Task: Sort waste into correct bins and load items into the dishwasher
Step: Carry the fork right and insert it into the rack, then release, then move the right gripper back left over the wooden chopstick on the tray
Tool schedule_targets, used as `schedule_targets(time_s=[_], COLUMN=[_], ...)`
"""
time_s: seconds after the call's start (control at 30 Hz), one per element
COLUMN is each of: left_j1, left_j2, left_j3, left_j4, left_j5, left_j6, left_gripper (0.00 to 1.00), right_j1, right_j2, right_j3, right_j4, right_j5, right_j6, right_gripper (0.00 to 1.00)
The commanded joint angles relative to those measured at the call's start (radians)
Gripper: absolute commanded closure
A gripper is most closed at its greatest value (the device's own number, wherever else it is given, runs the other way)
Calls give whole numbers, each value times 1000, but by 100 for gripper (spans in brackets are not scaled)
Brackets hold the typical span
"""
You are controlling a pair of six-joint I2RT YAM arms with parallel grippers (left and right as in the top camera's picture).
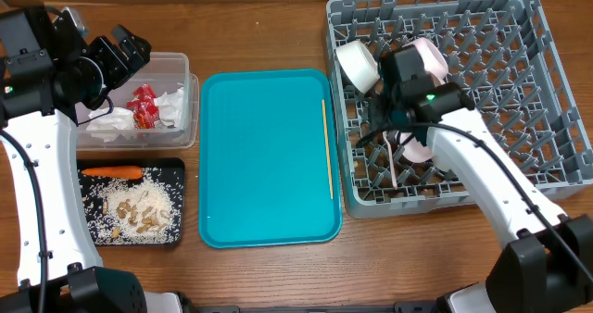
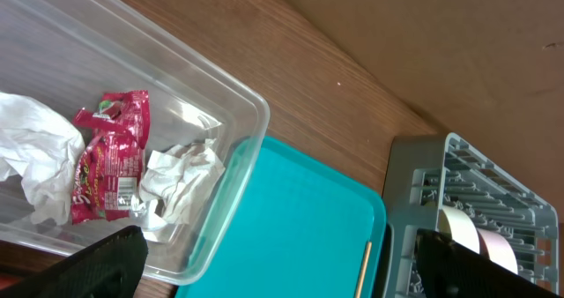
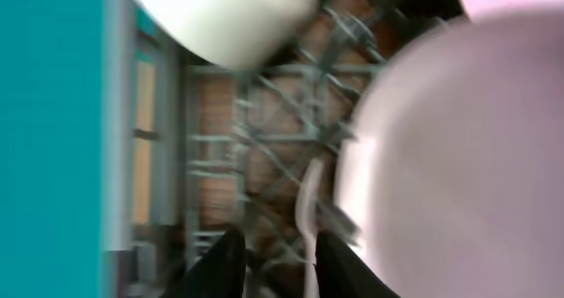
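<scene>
The clear tub point(image 1: 176, 63) holds the red wrapper point(image 1: 144, 106) and white napkins point(image 1: 111, 123); both show in the left wrist view, wrapper point(image 2: 106, 157), napkin point(image 2: 181, 179). The black tray point(image 1: 179, 202) holds the carrot point(image 1: 111, 172) and rice scraps point(image 1: 139, 206). My left gripper point(image 1: 125, 54) point(image 2: 282, 271) is wide open and empty above the tub's far edge. The grey rack point(image 1: 547, 91) holds a white cup point(image 1: 357, 63), pink bowl point(image 1: 431, 58), pink plate point(image 1: 419, 149) and white fork point(image 1: 394, 169). My right gripper point(image 1: 394, 128) point(image 3: 278, 263) is open over the rack floor, the fork point(image 3: 308, 201) beside one finger. The right wrist view is blurred.
The flat teal tray point(image 1: 269, 156) lies between the bins and the rack, with the thin wooden stick point(image 1: 327, 146) along its right edge; the stick also shows in the left wrist view point(image 2: 362, 267). The right half of the rack has bare pegs.
</scene>
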Motion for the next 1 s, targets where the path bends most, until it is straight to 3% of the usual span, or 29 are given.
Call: schedule_targets(time_s=[0.0, 0.03, 0.1, 0.13, 0.3, 0.33, 0.8, 0.97], left_j1=[3, 3, 3, 3, 3, 3, 3, 3], left_j2=[-20, -20, -20, -20, -20, -20, -20, -20], left_j3=[21, 21, 21, 22, 21, 21, 21, 21], left_j4=[1, 1, 1, 1, 1, 1, 1, 1], left_j5=[15, 15, 15, 15, 15, 15, 15, 15], left_j6=[-9, -9, -9, -9, -9, -9, -9, -9], left_gripper=[0, 0, 0, 0, 0, 0, 0, 0], right_j1=[3, 3, 3, 3, 21, 31, 259, 344], right_j2=[-59, -61, -62, -61, -54, -54, -21, 10], right_j3=[78, 81, 81, 81, 72, 65, 51, 51], right_j4=[40, 64, 108, 122, 136, 135, 161, 163], right_j5=[-251, -343, -531, -600, -745, -745, -741, -515], right_j6=[4, 4, 4, 4, 5, 9, 15, 113], right_gripper=[66, 61, 36, 29, 11, 0, 0, 4])
